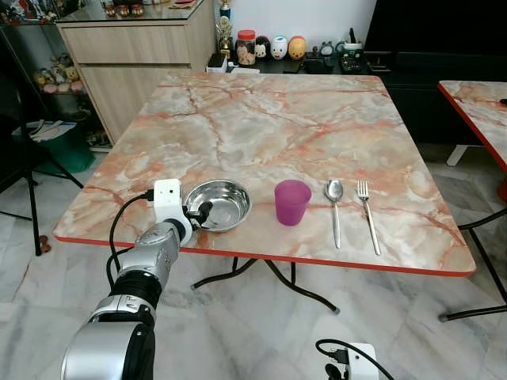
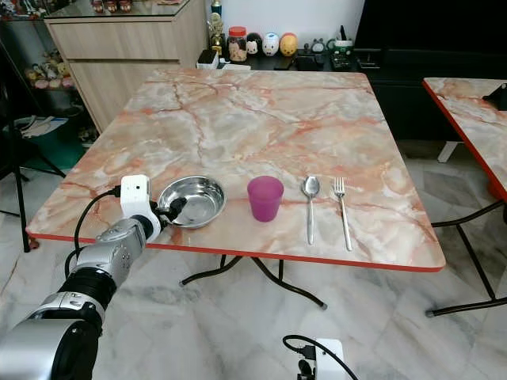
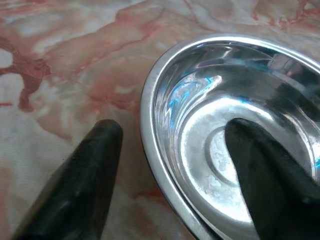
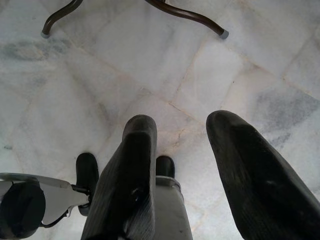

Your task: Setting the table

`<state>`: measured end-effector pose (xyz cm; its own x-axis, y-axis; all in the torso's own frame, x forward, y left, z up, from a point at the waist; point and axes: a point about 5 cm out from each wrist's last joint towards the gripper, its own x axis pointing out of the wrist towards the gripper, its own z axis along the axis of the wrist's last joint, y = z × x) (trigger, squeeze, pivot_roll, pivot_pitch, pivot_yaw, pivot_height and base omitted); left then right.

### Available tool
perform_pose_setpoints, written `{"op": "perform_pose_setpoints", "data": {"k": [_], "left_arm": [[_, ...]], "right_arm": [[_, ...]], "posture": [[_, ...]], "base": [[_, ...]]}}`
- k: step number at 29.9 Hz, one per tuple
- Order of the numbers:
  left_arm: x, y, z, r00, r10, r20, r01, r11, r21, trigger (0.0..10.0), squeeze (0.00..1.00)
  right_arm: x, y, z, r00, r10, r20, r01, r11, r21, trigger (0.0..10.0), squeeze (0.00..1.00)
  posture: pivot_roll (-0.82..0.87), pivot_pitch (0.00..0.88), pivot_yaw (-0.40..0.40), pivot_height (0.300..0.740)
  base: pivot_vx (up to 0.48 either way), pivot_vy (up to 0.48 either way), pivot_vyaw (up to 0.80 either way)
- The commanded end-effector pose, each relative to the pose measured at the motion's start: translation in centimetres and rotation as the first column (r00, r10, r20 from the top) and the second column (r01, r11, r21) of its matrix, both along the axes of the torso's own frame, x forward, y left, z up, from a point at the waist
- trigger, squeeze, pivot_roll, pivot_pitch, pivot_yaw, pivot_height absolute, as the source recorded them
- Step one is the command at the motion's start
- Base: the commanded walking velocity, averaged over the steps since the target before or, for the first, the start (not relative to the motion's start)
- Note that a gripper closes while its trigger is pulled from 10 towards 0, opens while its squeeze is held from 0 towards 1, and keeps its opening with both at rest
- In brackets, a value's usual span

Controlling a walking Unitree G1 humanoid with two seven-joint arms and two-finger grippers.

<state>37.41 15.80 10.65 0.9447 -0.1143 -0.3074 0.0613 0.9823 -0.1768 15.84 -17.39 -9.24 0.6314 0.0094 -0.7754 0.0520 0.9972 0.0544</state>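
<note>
A steel bowl [image 1: 220, 203] sits near the front left edge of the marble table [image 1: 261, 119]. To its right stand a purple cup [image 1: 292, 202], then a spoon [image 1: 334, 207] and a fork [image 1: 367, 215] lying side by side. My left gripper [image 1: 202, 212] is at the bowl's near-left rim. In the left wrist view it is open [image 3: 175, 127], straddling the rim of the bowl [image 3: 220, 95], one finger [image 3: 265, 170] inside and one finger [image 3: 85, 175] outside on the tabletop. My right gripper [image 4: 182, 121] hangs open over the floor.
A second marble table [image 1: 483, 107] stands at the right with a chair frame [image 1: 483, 261] beside it. A wooden cabinet [image 1: 135, 55] and a low shelf with jars and figurines [image 1: 277, 47] are behind. The table's curved legs [image 1: 277, 281] stand on pale tiles.
</note>
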Motion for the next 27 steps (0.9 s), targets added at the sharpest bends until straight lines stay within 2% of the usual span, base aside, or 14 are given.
{"op": "perform_pose_setpoints", "data": {"k": [1, 27], "left_arm": [[0.36, -0.23, 0.62, 1.0, 0.0, 0.023, 0.0, 1.0, 0.008, 0.0, 0.0], [0.34, -0.27, 0.58, 1.0, 0.015, 0.023, -0.015, 1.0, 0.011, 0.0, 0.0]], "right_arm": [[-0.16, 0.04, -0.1, 1.0, 0.001, -0.013, -0.001, 1.0, -0.001, 10.0, 0.0], [-0.18, 0.08, -0.11, 1.0, 0.002, -0.014, -0.002, 1.0, -0.001, 10.0, 0.0]], "posture": [[0.09, 0.0, -0.001, 0.74], [0.1, 0.0, -0.002, 0.74]], "base": [[0.0, 0.0, 0.0], [0.0, 0.0, 0.0]]}}
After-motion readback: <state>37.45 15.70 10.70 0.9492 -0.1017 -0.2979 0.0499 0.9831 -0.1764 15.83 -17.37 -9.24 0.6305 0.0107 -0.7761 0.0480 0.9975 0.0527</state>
